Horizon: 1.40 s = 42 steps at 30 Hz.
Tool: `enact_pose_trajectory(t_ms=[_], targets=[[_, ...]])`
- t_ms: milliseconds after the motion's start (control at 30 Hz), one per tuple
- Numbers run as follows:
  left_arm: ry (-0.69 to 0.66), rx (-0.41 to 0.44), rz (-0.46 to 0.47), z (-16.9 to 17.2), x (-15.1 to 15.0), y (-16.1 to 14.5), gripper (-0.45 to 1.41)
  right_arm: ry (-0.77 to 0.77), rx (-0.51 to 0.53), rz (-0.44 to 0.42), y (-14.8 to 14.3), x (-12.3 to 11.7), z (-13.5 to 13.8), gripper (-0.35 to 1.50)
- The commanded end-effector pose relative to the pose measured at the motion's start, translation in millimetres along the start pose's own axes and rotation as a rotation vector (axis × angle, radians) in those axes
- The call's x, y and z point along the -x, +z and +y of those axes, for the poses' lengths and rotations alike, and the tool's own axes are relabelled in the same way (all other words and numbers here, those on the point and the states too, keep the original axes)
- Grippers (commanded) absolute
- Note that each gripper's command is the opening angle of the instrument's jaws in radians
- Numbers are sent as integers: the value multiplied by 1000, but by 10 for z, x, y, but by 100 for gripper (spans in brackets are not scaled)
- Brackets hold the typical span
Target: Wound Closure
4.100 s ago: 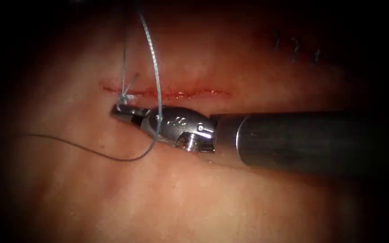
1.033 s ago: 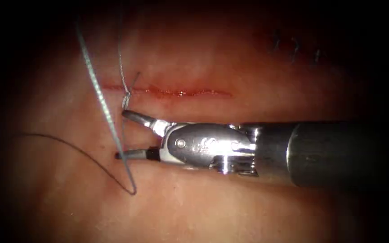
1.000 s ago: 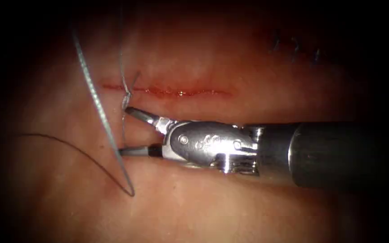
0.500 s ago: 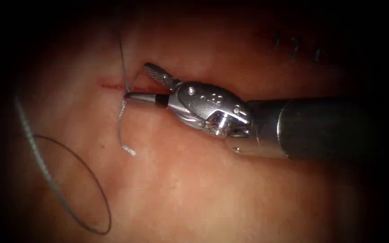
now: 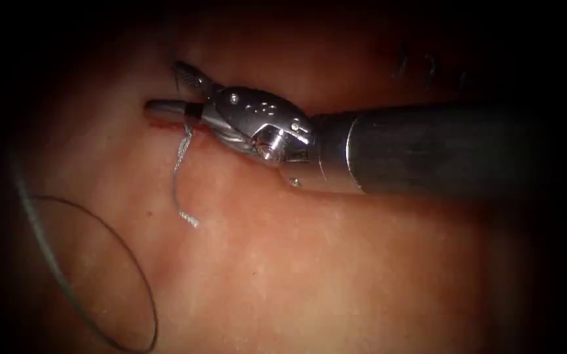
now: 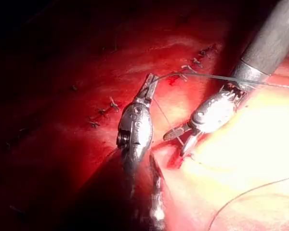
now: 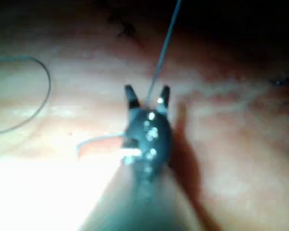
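Endoscope view: the right end effector (image 5: 172, 88) reaches in from the right and sits over the left end of the cut (image 5: 165, 122) in the tissue (image 5: 335, 262). Its jaws are parted, holding nothing, and they straddle a thread strand that rises from the knot; this looks like a placement for trimming. A short cut tail (image 5: 181, 190) hangs below the cut, and a long loose thread (image 5: 136, 262) curls on the tissue at lower left. I cannot make out the needle.

Left wrist view: the left end effector (image 6: 151, 84) has its jaws closed on the thread (image 6: 207, 76), held taut, likely to steady the strand.

Half a second earlier the right end effector lay lower, one jaw at the knot; it has since risen and moved left. Before that it sat below the cut, open wider.
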Motion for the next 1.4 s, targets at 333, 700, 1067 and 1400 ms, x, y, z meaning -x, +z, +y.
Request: enact_pose_trajectory(t_ms=[333,700,1067,1400], targets=[[7,1,6,-4,2,10,-45,-2,-40,3,25,-5,-10,138],[9,-1,9,0,-5,11,-45,-17,-42,-11,34,5,-11,135],[14,2,10,6,-9,17,-45,-17,-52,-13,40,3,-13,132],[15,11,11,16,-13,21,-45,-27,-52,-7,40,1,-12,118]])
